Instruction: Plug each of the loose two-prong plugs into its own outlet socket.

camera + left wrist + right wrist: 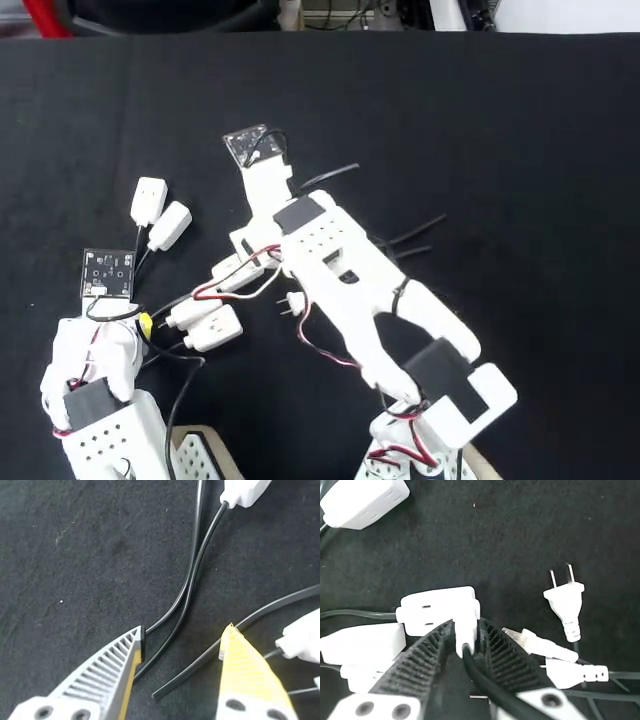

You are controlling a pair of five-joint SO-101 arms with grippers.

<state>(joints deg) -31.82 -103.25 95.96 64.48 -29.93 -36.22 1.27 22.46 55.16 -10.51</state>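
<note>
Right jaws: closed on a white plug at the cordless end of a white outlet socket (437,611), which lies crosswise just ahead of them.
Loose plug (565,600): off to one side of those jaws, apart from the socket, long axis along their reach, prongs pointing away.
Left jaws: spread, straddling black cords (187,587) on the worktop (75,555).
Nearer arm: the right, though busy; the left looks free to fetch.
</note>
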